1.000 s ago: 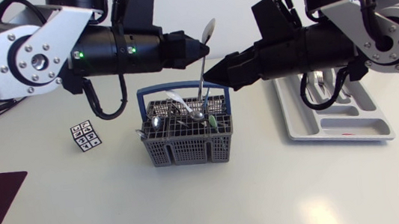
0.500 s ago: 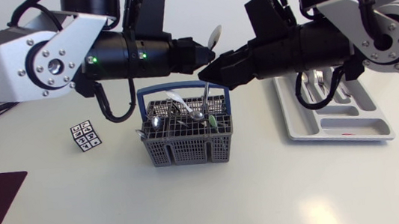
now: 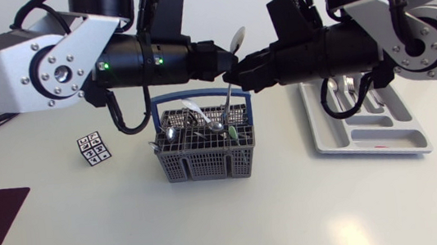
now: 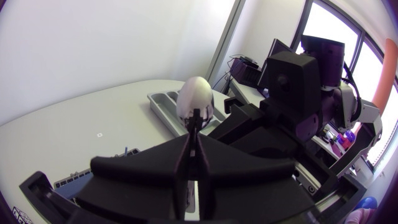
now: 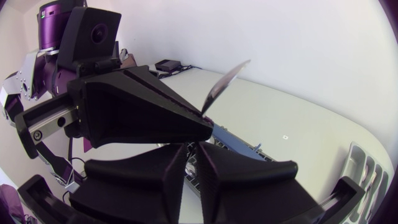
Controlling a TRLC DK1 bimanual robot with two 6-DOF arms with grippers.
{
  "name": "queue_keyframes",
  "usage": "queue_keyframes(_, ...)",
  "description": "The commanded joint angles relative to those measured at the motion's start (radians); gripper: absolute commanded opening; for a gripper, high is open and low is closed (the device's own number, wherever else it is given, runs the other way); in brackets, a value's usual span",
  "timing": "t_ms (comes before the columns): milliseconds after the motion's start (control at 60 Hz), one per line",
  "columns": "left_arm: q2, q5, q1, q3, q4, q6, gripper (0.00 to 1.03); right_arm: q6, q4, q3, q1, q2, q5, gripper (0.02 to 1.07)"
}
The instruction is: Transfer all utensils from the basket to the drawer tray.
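Spoon (image 3: pixel 236 38) upright in mid-air above the basket (image 3: pixel 176 170), between two grippers.
Pinched by the left gripper (image 3: pixel 224 62); right gripper (image 3: pixel 239 69), apart a second ago, now up against the handle, grip impossible to tell. Probably a handover toward the tray (image 3: pixel 332 138). Several utensils (image 3: pixel 202 124) left in the basket; forks (image 3: pixel 351 87) already in the tray.

Bright even light, soft shadows, glare patch on table (image 3: pixel 342 228)
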Motion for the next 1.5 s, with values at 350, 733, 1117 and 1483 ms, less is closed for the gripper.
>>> queue_keyframes(350, -0.038, -0.048, -0.04, 0.087, -0.189, 0.163, 0.97, -0.035, -0.069, 0.02, -0.075, 0.03, -0.039, 0.07)
queue_keyframes(733, -0.196, -0.141, 0.117, 0.097, -0.498, 0.488, 0.98, -0.362, -0.31, 0.045, -0.295, -0.002, -0.113, 0.07)
queue_keyframes(1117, -0.28, -0.129, 0.313, -0.077, -0.583, 0.694, 0.98, -1.006, -0.379, -0.106, -0.652, 0.001, -0.081, 0.07)
queue_keyframes(1483, -0.282, -0.094, 0.362, -0.189, -0.597, 0.84, 0.98, -1.437, -0.19, -0.192, -0.925, 0.222, -0.004, 0.07)
